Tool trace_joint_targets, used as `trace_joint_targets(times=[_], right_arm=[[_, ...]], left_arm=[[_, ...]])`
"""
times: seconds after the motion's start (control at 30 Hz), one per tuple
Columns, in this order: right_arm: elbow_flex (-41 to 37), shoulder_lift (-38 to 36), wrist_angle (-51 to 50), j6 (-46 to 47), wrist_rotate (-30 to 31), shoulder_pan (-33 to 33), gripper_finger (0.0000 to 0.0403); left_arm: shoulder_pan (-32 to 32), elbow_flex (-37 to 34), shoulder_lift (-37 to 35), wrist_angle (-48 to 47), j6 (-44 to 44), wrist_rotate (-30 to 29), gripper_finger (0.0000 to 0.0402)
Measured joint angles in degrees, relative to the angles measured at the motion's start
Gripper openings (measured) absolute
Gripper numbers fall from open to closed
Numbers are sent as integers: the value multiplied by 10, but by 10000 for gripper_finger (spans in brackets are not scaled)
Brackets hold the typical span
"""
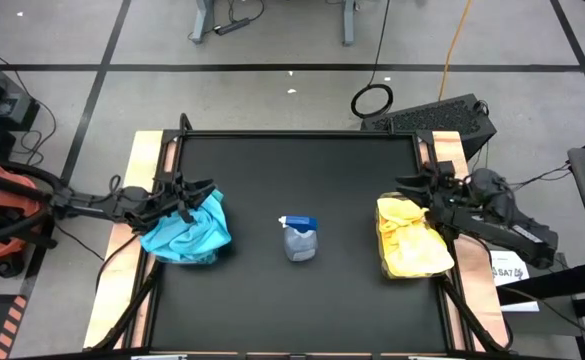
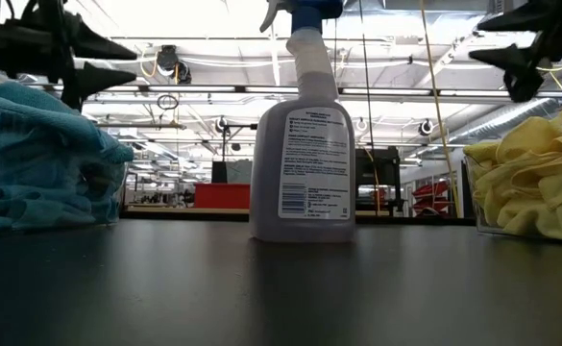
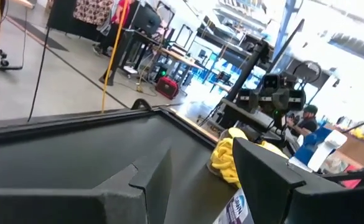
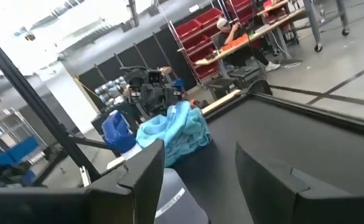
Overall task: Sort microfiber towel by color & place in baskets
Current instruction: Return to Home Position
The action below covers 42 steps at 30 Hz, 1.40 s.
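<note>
- Overhead, teal towels [image 1: 187, 235] lie under my spread left gripper [image 1: 204, 190], and yellow towels [image 1: 409, 242] lie beside my spread right gripper [image 1: 405, 184].
- The low view shows the clear basket [image 2: 475, 207] wall.

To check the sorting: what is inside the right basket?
Only yellow towels show, heaped above the basket and its clear wall. What lies under the heap, and how many there are, is covered.

A grey spray bottle with a blue top [image 1: 300, 240] is seen upright at the centre of the high view, on a black table [image 1: 292, 170]. A coiled black cable [image 1: 372, 100] is laid on the grey floor above it, right of centre. In the right wrist view, red bins [image 4: 194, 37] are stacked at upper centre.
</note>
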Motion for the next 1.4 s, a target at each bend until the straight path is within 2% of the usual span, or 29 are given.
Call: trace_joint_targets(times=[0.3, 0.67, 0.93, 1.1, 1.4], right_arm=[[-90, 0, 107, 41, -6, 0, 189], [-144, 0, 137, 12, 3, 0, 189], [-221, 0, 269, 4, -1, 0, 189], [-219, 0, 251, -56, -2, 0, 189], [-219, 1, 245, -98, -28, 1, 189]], left_arm=[[0, -28, -38, -4, -10, -15, 175], [0, -60, -38, -6, -39, -17, 175], [0, -61, -38, -4, -11, -16, 175], [0, -61, -38, -5, 0, -14, 175], [0, -61, -38, -11, 68, 2, 175]])
